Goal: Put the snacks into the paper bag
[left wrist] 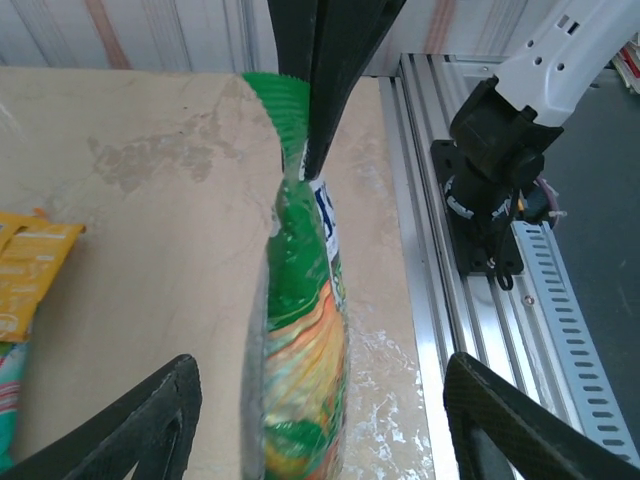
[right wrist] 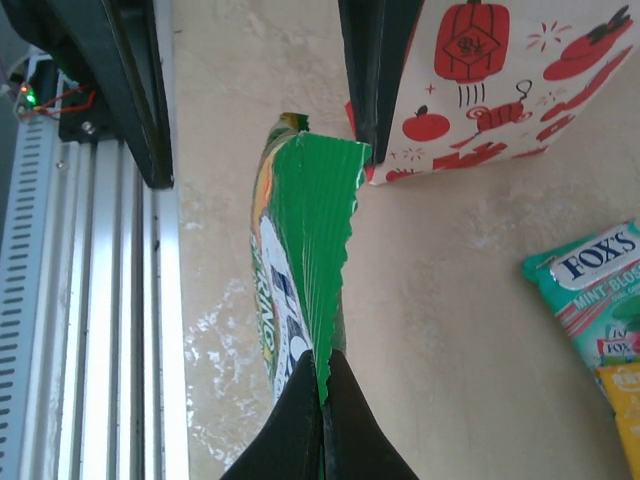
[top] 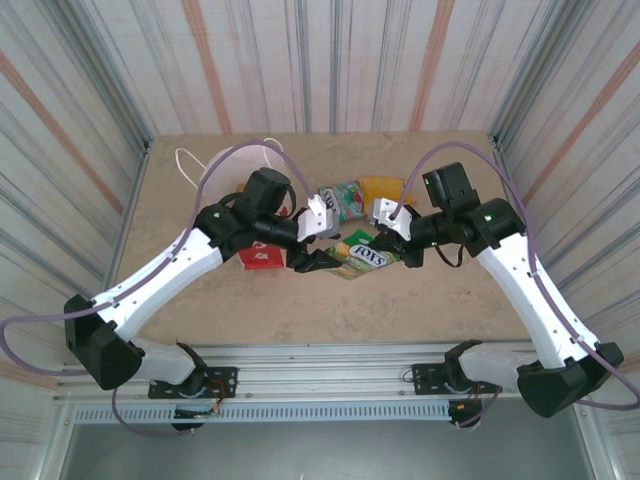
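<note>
Right gripper (right wrist: 322,385) pinches green packet (right wrist: 305,230) (label perhaps FOX'S); paper bag (right wrist: 480,90) cropped.

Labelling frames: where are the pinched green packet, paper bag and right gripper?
green packet (right wrist: 310,230), right wrist view, crimped end
paper bag (right wrist: 500,95), right wrist view, printed side
right gripper (right wrist: 322,385), right wrist view, between closed fingertips

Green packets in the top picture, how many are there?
2. One green packet is in the middle, pinched by the right fingers; the other green packet lies farther back beside an orange packet. More may hide under the arms.
</note>
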You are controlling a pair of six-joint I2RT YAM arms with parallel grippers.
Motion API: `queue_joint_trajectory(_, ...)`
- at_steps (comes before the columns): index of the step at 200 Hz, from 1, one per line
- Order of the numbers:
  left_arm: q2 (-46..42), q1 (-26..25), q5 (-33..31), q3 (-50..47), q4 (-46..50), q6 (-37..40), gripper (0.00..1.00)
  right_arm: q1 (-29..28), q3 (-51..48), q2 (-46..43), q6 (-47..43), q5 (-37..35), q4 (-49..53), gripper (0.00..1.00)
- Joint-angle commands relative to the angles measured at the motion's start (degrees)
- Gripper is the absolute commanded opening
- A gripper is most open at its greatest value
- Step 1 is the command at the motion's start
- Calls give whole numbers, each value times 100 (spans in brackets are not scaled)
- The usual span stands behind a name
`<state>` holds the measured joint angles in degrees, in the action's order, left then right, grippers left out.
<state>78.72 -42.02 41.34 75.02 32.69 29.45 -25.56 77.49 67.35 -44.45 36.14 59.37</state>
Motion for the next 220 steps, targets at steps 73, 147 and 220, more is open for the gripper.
queue_joint_trajectory(73, 401, -9, -312, 326, 357, -36, 32, -160, 220, 52, 64, 403, -692, 0)
queue_joint_trajectory(147, -101, 197, -1756, 989, 635, -934, 9, 20, -1023, -795, 2287, -797, -3270, 58)
queue_joint_trajectory(220, -348, 582, -3780, 2693, 906, -1442, 0, 394, -1538, -373, 4291, -1105, -4063, 63)
